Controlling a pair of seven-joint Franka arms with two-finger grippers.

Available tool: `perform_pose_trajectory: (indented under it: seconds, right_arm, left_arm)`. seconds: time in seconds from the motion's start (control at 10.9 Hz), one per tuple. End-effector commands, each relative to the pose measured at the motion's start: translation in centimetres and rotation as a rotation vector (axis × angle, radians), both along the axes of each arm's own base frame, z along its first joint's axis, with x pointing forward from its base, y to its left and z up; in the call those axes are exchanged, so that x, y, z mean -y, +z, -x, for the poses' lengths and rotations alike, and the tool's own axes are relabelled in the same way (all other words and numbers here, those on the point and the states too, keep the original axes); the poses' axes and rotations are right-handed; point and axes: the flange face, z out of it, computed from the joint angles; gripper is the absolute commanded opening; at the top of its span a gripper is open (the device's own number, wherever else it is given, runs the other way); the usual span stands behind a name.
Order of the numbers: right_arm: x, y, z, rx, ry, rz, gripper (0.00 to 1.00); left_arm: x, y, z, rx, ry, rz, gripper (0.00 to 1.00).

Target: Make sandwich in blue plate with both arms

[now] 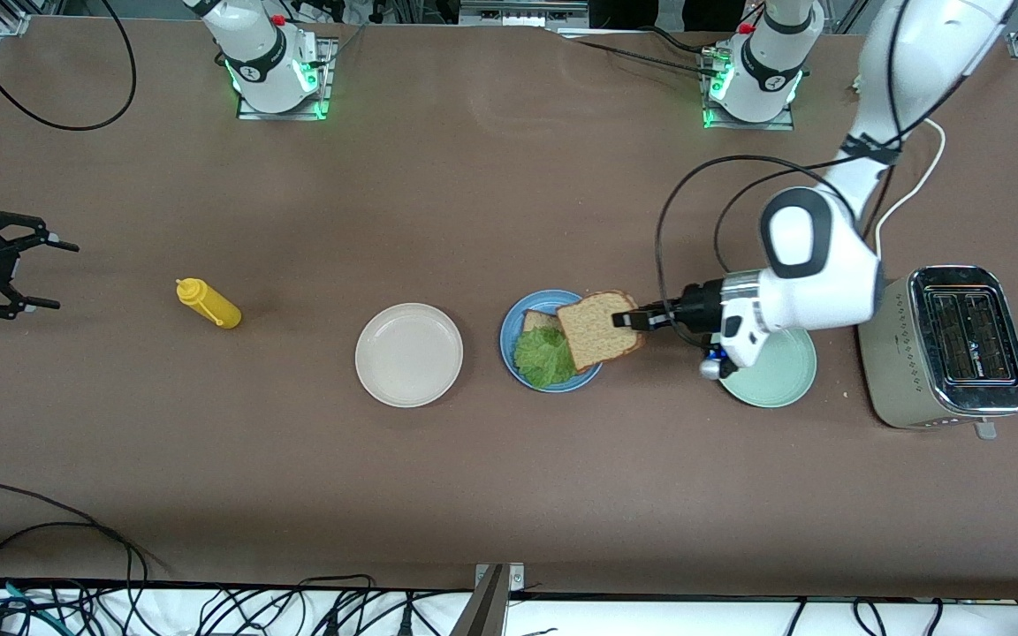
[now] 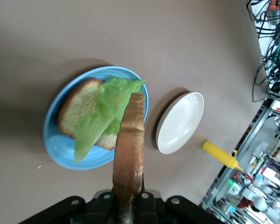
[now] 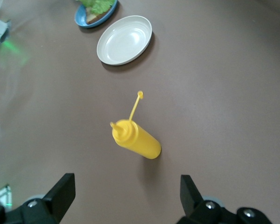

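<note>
Brown table w/ yellow squeeze bottle, cream plate, blue plate, mint plate, toaster.

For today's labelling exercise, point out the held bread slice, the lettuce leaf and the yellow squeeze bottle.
held bread slice (image 1: 596, 329), front view, middle of its face.
lettuce leaf (image 1: 544, 357), front view, centre of the leaf.
yellow squeeze bottle (image 3: 139, 140), right wrist view, its body.

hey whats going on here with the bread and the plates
A sandwich is being put together on the blue plate. One bread slice already lies there with a lettuce leaf on it. The left gripper is shut on the second bread slice, holding it over the plate. The right gripper waits open at the right arm's end, near the yellow squeeze bottle.
</note>
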Motion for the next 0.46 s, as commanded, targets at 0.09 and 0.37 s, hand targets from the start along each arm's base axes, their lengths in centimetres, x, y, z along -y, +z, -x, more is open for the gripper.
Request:
perform_pose_trajectory:
  seconds: [0.09,0.37]
  right_arm:
    - [-7.0,8.7,-2.4,-0.133,-0.145,0.250,1.00]
    - [-14.7,13.5,-3.7,-0.253,-0.350,0.533,1.00]
  left_arm:
    - [5.2,-3.5,1.0,0.060,0.061,-0.028,0.00]
    - [6.7,-4.0,1.4,0.067,0.083,-0.040,0.00]
